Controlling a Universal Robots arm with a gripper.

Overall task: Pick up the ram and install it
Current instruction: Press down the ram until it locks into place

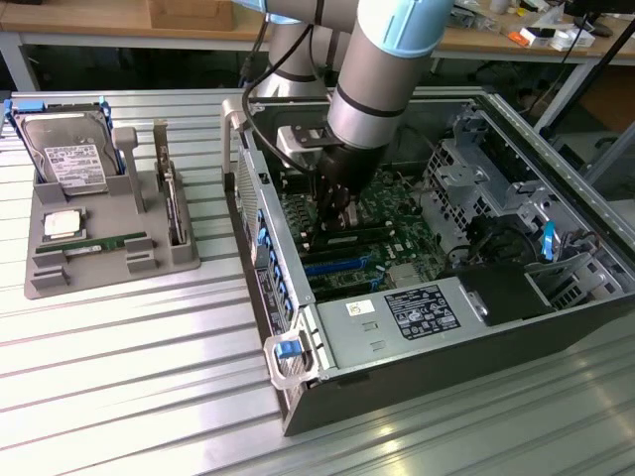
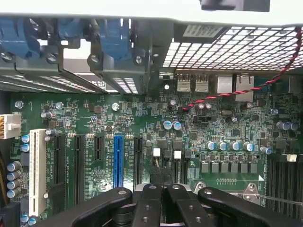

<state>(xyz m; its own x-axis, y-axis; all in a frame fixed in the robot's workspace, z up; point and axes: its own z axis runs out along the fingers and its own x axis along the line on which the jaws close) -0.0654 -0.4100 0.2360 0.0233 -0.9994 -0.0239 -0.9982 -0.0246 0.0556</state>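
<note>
Green ram (image 1: pixel 104 244) sits in the grey tray (image 1: pixel 60 283), well apart from the hand (image 1: pixel 335 220) inside the PC case (image 1: pixel 417 387); fingers narrow, holding nothing.

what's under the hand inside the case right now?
Under the hand lies the green motherboard with its black and blue slots. The spot right below its fingertips is covered by the hand itself, but it holds no part.

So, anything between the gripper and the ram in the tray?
Yes: the case's side wall. The ram lies in the grey tray outside it; the gripper is down inside the case, over the motherboard.
</note>
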